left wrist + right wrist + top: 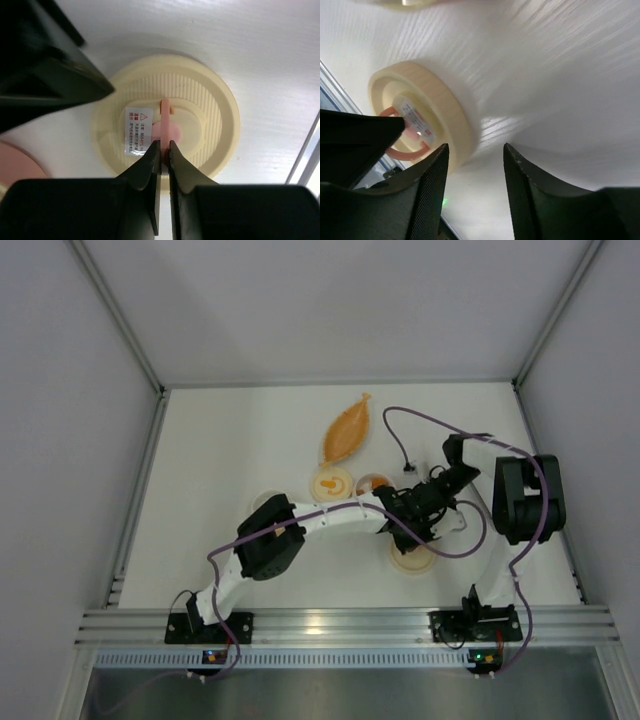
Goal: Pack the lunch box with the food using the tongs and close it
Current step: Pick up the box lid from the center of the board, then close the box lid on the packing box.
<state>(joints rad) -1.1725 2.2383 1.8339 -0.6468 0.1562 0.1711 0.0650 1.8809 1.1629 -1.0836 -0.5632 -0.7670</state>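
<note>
Sitting in a cream bowl [317,476] is seemingly an orange lump [331,484].

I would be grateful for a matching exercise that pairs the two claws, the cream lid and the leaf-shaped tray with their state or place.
Things:
1. left claw
2. right claw
3. cream lid
4. leaf-shaped tray

States or places:
A. open, holding nothing
B. orange, toward the far edge of the table
C. round, bearing a warning sticker
D. shut on the pink handle

Pairs: 1-D, 2-A, 3-C, 4-B.
</note>
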